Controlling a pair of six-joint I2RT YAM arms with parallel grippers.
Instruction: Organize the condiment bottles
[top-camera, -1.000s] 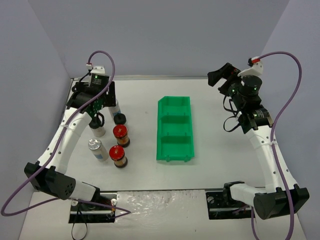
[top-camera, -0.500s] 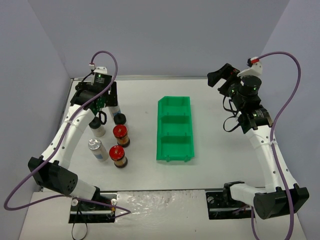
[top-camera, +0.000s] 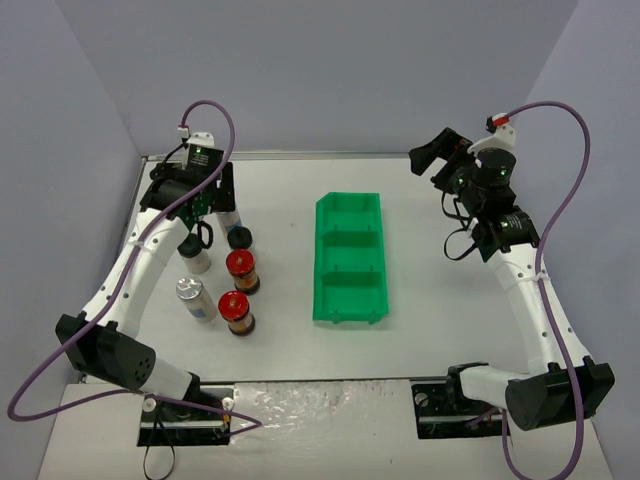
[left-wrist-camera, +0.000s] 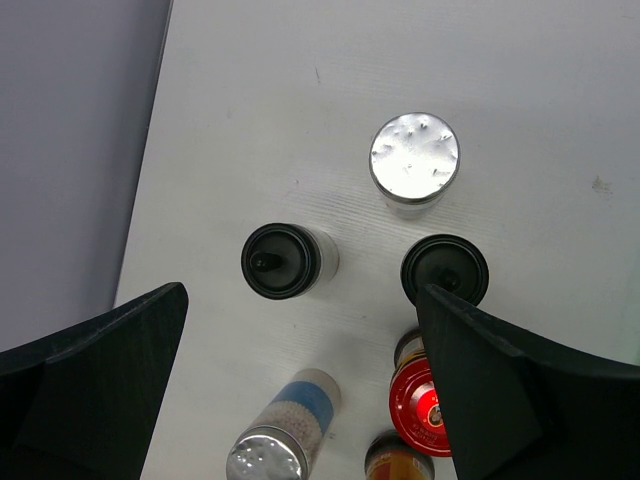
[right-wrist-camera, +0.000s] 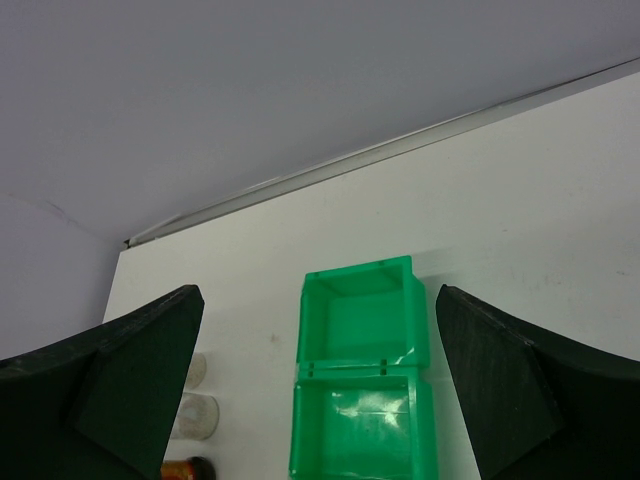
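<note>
Six condiment bottles stand in a cluster at the left of the table. In the left wrist view I look down on a silver cap (left-wrist-camera: 415, 160), two black caps (left-wrist-camera: 282, 260) (left-wrist-camera: 445, 268), a red cap (left-wrist-camera: 420, 405), a silver-capped bottle with a blue label (left-wrist-camera: 285, 430) and a brownish bottle (left-wrist-camera: 400, 462). My left gripper (left-wrist-camera: 300, 292) (top-camera: 205, 205) hangs open above the cluster, holding nothing. My right gripper (top-camera: 440, 157) (right-wrist-camera: 318, 292) is raised at the back right, open and empty, facing the green bin (right-wrist-camera: 355, 280).
The green bin (top-camera: 321, 262) with three compartments lies along the middle of the table, nothing in the compartments that show. The side wall (left-wrist-camera: 70, 150) runs close to the left of the bottles. A back wall (right-wrist-camera: 300, 90) borders the far edge.
The left arm has shifted slightly above the bottles. The right gripper has moved a little to the left. No bottle has moved.
</note>
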